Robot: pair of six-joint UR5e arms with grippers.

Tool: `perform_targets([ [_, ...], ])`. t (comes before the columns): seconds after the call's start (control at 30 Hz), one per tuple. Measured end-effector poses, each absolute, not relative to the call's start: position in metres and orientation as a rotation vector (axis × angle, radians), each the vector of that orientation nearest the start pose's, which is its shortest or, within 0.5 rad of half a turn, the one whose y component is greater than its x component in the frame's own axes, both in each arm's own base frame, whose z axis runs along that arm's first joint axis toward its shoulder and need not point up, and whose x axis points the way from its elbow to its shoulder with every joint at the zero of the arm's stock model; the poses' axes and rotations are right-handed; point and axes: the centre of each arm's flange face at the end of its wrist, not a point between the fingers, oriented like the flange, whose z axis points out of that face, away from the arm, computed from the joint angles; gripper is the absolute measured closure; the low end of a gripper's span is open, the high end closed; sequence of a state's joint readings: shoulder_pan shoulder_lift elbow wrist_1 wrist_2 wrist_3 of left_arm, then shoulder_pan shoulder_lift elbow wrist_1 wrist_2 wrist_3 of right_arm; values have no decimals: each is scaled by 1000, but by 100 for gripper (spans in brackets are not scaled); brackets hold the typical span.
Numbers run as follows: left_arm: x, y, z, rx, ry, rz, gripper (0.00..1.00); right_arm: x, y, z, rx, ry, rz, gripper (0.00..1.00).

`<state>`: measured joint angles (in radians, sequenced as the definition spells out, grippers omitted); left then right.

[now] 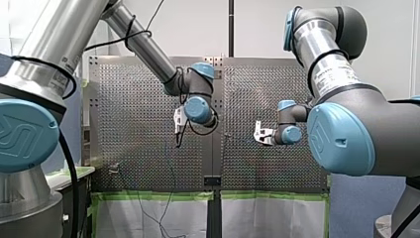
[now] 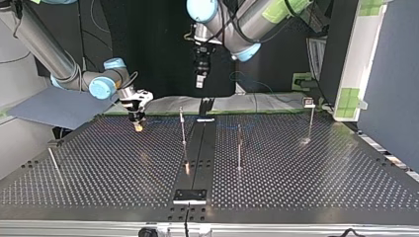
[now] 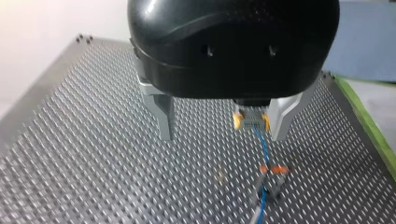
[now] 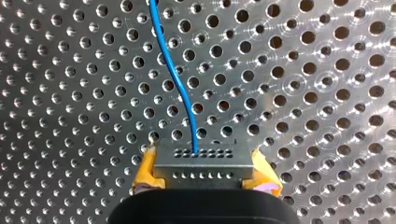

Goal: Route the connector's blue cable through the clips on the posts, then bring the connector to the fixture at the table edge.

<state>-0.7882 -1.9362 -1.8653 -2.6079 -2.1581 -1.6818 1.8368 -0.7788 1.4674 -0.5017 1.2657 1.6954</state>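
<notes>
Grey connector point(image 4: 201, 161), clamped in right tool point(image 4: 206, 173)

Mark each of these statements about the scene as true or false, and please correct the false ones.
1. My right gripper holds the connector between yellow pads. True.
2. My left gripper is shut on the blue cable. False: its fingers stand open and hold nothing.
3. The blue cable comes out of the connector's face. True.
4. The connector lies loose on the perforated table. False: it is clamped in my right gripper.
</notes>
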Motion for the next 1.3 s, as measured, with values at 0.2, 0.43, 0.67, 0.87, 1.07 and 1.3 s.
perform_targets([
  [0.2,299,-426,222,118,1629,-242,0,336,-614,96,1734,-1157,1600,100],
  [0.43,284,-416,234,105,1582,-307,0,337,-613,96,1734,-1154,1603,100],
  [0.67,269,-402,246,80,1528,-347,0,337,-613,96,1734,-1153,1603,100],
  [0.87,258,-390,253,56,1489,-372,0,337,-613,96,1732,-1152,1605,100],
  [1.07,250,-381,243,51,1480,-378,0,337,-613,96,1731,-1152,1606,100],
  [1.3,238,-368,224,61,1502,-368,0,337,-613,96,1734,-1154,1603,100],
])
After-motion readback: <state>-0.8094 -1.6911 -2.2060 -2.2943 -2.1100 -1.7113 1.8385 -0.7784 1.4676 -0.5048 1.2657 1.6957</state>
